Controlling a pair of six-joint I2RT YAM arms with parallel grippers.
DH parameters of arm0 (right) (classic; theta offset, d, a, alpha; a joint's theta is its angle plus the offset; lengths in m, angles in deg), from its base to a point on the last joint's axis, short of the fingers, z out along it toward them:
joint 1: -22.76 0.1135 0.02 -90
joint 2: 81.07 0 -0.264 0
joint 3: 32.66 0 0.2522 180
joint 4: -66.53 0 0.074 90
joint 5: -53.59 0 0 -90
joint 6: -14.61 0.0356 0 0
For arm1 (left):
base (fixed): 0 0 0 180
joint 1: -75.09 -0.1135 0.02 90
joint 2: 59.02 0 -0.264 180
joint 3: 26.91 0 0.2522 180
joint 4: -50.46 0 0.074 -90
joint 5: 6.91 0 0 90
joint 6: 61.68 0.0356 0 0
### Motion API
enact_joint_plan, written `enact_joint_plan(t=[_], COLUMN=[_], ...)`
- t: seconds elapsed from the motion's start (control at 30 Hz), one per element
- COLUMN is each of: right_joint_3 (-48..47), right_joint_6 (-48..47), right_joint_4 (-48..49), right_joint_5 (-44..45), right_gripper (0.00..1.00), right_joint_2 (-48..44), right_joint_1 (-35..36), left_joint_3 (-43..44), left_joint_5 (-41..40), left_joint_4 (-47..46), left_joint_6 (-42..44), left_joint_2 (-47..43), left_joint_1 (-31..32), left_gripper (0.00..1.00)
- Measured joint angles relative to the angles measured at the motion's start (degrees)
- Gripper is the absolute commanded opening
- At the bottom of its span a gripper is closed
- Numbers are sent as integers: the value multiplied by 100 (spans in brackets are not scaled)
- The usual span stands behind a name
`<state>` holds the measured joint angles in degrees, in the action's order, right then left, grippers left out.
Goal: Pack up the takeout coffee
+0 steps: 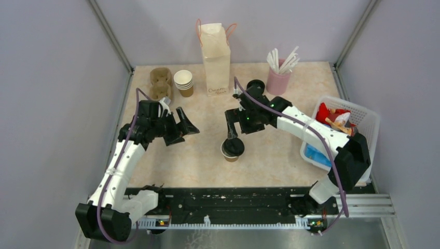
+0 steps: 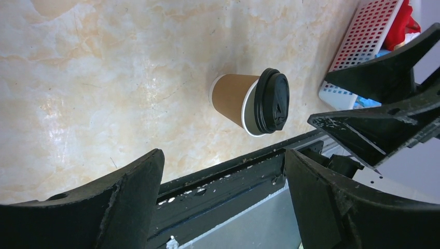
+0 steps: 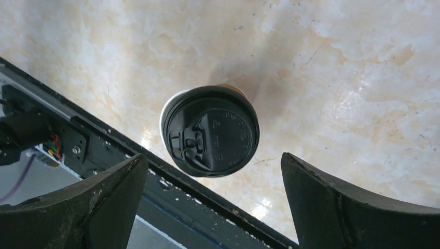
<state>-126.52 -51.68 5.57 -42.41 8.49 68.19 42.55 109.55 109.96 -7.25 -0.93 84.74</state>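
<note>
The takeout coffee point(image 1: 232, 149), a brown paper cup with a black lid, stands upright on the marble-pattern table near its front edge. My right gripper point(image 1: 233, 131) hovers just above and behind it, open. In the right wrist view the lid point(image 3: 210, 129) sits ahead of the wide-apart fingers point(image 3: 212, 161), touching neither. My left gripper point(image 1: 182, 127) is open and empty, off to the cup's left. The left wrist view shows the cup point(image 2: 251, 101) well beyond its fingers point(image 2: 223, 158), with the right gripper's black fingers at the right edge.
A white paper bag point(image 1: 216, 59) with red handles stands at the back centre. Left of it are a stack of lidless cups point(image 1: 183, 82) and a brown cup carrier point(image 1: 161, 83). A pink holder point(image 1: 278, 80) of straws and a white basket point(image 1: 363, 111) are on the right.
</note>
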Motion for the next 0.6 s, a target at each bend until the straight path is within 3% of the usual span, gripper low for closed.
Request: enact_joint_plan(t=[0.6], right_joint_3=[363], right_joint_6=[-7], right_joint_4=[267], right_joint_5=[-597], right_gripper=[99], right_joint_2=[293], right_joint_1=[-131], left_joint_3=[0], left_joint_5=[118], left_joint_4=[-81], left_joint_6=[2], left_joint_2=[59], left_joint_1=[0], left_gripper=[94])
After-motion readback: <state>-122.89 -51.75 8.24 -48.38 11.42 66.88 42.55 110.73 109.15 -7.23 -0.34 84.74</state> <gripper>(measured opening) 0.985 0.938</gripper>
